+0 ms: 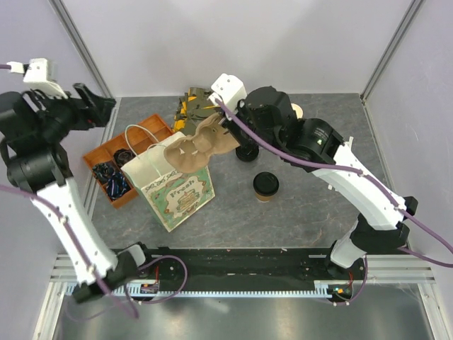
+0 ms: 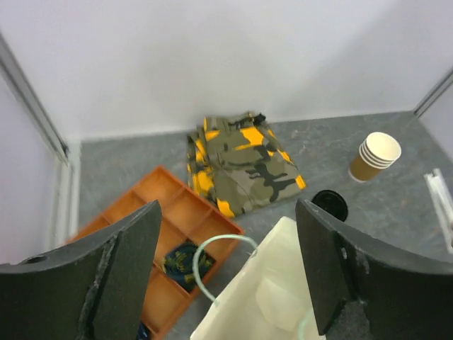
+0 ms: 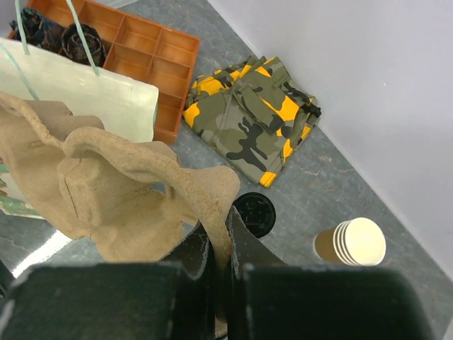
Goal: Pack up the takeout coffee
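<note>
Lidded coffee cup (image 1: 266, 184) upright on table (image 1: 311, 205), at 3 o'clock of paper bag (image 1: 178, 190), apart from it. Probably light yet sloshy, paper wall soft: take gently at mid-wall, keep upright. Print on bag reads "Fresh"; smaller print illegible. Edge of pulp carrier (image 3: 120, 191) pinched tight in right gripper (image 3: 221, 237), at bag's 1 o'clock. Fingers of left gripper (image 2: 228, 234) spread, nothing between

"Fresh" printed on the front of the paper bag (image 1: 180, 193), smaller lettering beneath it too small to read
</note>
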Controlling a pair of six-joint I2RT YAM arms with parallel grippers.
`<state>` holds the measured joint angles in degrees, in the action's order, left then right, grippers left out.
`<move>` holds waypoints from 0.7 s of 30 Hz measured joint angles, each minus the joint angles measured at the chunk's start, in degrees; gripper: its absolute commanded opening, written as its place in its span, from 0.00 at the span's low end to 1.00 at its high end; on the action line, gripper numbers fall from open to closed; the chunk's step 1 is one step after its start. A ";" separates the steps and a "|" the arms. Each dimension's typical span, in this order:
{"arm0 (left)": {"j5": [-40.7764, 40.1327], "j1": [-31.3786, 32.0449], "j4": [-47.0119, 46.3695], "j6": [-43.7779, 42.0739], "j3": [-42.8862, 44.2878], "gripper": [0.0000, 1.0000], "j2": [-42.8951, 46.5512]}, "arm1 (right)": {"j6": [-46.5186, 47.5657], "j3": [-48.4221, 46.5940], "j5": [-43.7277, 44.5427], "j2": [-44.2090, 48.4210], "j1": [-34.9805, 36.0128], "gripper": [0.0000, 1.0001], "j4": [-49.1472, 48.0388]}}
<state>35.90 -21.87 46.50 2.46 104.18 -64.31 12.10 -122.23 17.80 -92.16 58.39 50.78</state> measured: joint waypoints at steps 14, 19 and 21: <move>24.70 -16.41 19.45 -20.55 -8.44 0.89 -9.92 | -4.22 -5.20 -4.92 2.12 -4.28 0.00 -0.17; 27.02 -16.39 25.38 -33.11 -15.08 0.85 -8.61 | -5.46 -7.06 -5.09 1.81 -5.84 0.00 -0.26; 27.26 -16.41 27.30 -37.62 -17.44 0.83 -9.03 | -6.23 -7.50 -5.11 1.49 -6.45 0.00 -0.63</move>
<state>63.16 -38.28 73.80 -35.16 86.74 -73.34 5.87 -129.73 12.69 -90.67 51.94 50.15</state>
